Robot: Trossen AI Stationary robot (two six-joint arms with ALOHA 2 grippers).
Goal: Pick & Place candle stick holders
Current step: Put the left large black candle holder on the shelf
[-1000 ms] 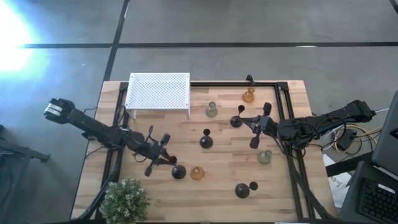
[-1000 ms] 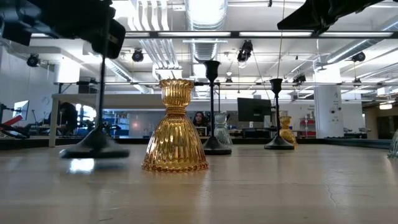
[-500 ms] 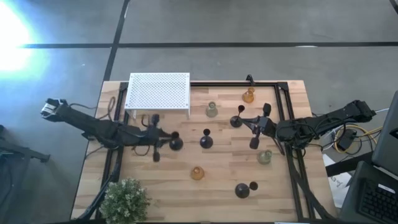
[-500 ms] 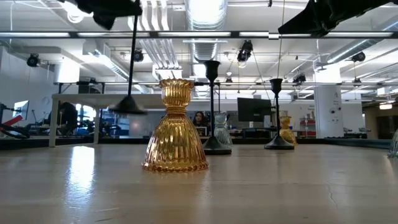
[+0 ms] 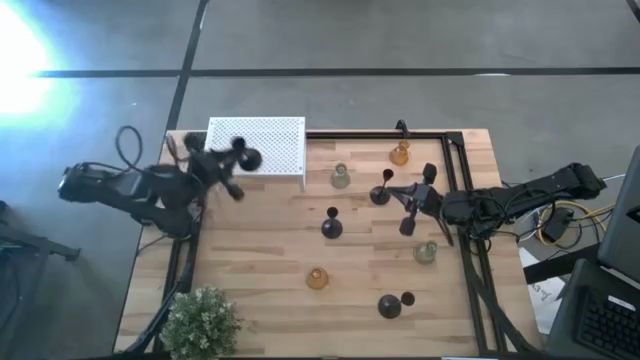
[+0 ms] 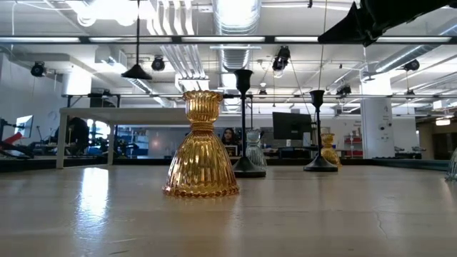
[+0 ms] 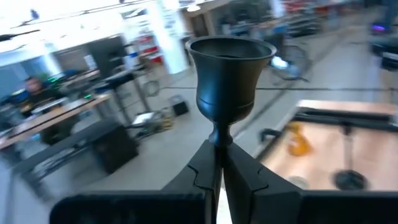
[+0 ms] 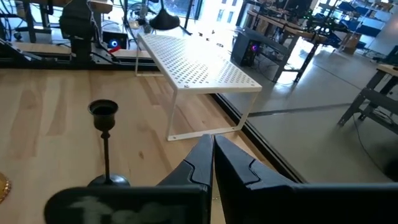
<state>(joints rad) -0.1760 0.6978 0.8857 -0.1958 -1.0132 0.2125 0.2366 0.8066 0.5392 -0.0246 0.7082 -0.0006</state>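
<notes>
Above the white box (image 5: 255, 148), at its left end, a black holder (image 5: 247, 158) hangs clear of the table, its thin stem clamped between the fingers of my left gripper (image 7: 219, 165). Other holders stand spread over the table (image 5: 260, 260). Beside the table's right rail my right gripper (image 5: 408, 210) waits, pinched closed on nothing.

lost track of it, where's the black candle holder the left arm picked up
In the high view the black candle holder is held up by the left gripper over the left part of the white perforated box, at the table's far left.
</notes>
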